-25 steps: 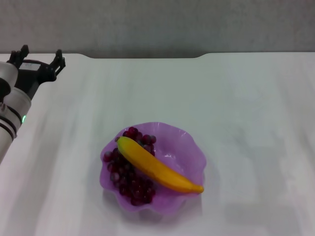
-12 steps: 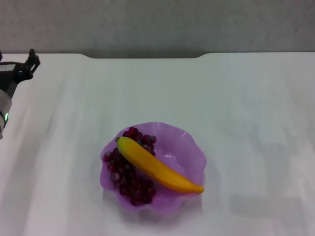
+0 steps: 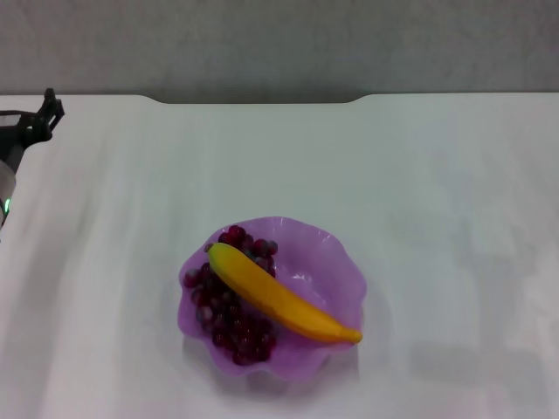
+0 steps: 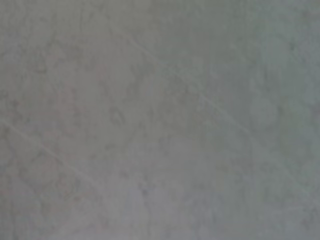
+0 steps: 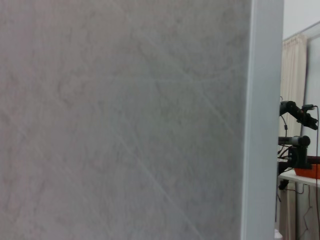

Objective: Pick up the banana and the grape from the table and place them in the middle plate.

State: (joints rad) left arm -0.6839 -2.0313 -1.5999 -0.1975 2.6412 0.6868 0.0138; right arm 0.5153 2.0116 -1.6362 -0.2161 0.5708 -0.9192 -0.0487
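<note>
Pulling back over the last second, the left claw (image 3: pixel 35 118) now sits at the far left edge of the white matte counter (image 3: pixel 437 201), well apart from the fruit; too little of it shows to tell whether it is released or clenched, and the right claw is out of sight. Both fruits already lie in the translucent purple middle plate (image 3: pixel 336 266) with its wavy scalloped rim: the smooth curved banana (image 3: pixel 279 297) rests diagonally across the knobbly dark-red grape (image 3: pixel 223 319) bunch, so the task looks complete.
</note>
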